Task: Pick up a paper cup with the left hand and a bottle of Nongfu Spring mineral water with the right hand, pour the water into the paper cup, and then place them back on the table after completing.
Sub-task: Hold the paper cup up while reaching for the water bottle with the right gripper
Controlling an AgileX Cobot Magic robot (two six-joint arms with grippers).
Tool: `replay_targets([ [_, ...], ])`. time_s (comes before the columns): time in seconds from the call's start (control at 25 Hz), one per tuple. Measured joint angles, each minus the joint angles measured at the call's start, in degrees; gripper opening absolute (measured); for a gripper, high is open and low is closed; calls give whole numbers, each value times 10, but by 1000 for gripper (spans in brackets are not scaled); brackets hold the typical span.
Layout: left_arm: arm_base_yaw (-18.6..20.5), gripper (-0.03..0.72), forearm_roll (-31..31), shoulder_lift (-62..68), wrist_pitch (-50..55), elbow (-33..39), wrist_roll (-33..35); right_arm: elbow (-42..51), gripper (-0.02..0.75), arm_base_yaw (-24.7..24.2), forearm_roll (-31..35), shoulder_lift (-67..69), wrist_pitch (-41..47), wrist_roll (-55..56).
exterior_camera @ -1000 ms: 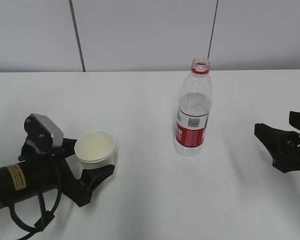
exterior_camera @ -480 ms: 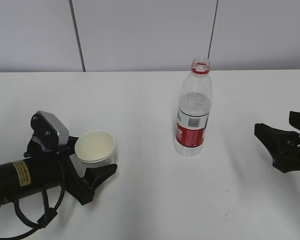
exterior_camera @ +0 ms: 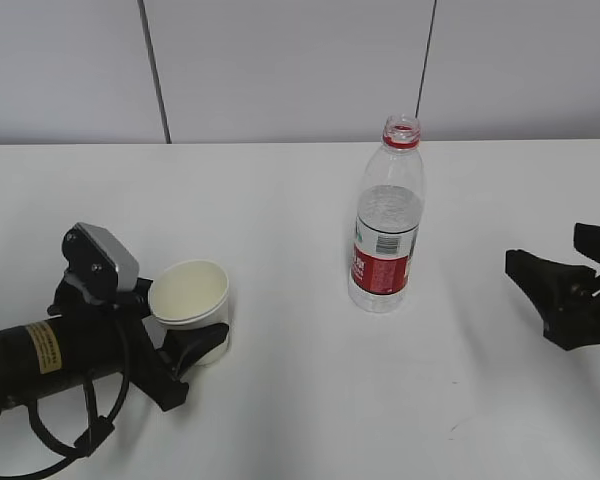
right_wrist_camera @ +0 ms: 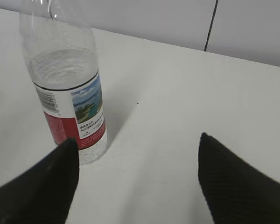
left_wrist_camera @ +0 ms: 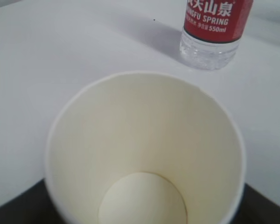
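**Left jaws closing on the cup**

At seven o'clock on the table (exterior_camera: 280, 200), the left hand (exterior_camera: 185, 335) has narrowed around the empty paper cup (exterior_camera: 190, 305) (contact unclear), so lifting seems near. Right hand (exterior_camera: 560, 290) stays open, apart from the uncapped, part-full bottle (exterior_camera: 387, 215) at centre.

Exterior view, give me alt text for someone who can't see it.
A white paper cup sits between the left gripper's black fingers on a white table. An uncapped Nongfu Spring water bottle stands upright mid-table, and the open right gripper waits apart at the right edge.
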Motion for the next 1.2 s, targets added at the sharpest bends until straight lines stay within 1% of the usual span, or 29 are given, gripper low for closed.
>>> replay_targets([
  [0.16, 0, 456, 0, 0, -12, 0, 0, 0, 587, 0, -4, 4, -6, 0],
  [0.28, 0, 454, 0, 0, -12, 0, 0, 0, 587, 0, -11, 33, -40, 0],
  [0.4, 0, 454, 0, 0, -12, 0, 0, 0, 587, 0, -36, 88, -99, 0],
  [0.52, 0, 453, 0, 0, -12, 0, 0, -2, 587, 0, -62, 152, -181, 0],
  [0.64, 0, 453, 0, 0, -12, 0, 0, -6, 591, 0, -66, 212, -250, -3],
  [0.84, 0, 453, 0, 0, -12, 0, 0, -33, 592, 0, -106, 271, -262, -10],
  [1.04, 0, 453, 0, 0, -6, 0, 0, -79, 592, 0, -114, 297, -268, -11],
  [1.2, 0, 452, 0, 0, -3, 0, 0, -112, 592, 0, -139, 318, -268, -11],
])
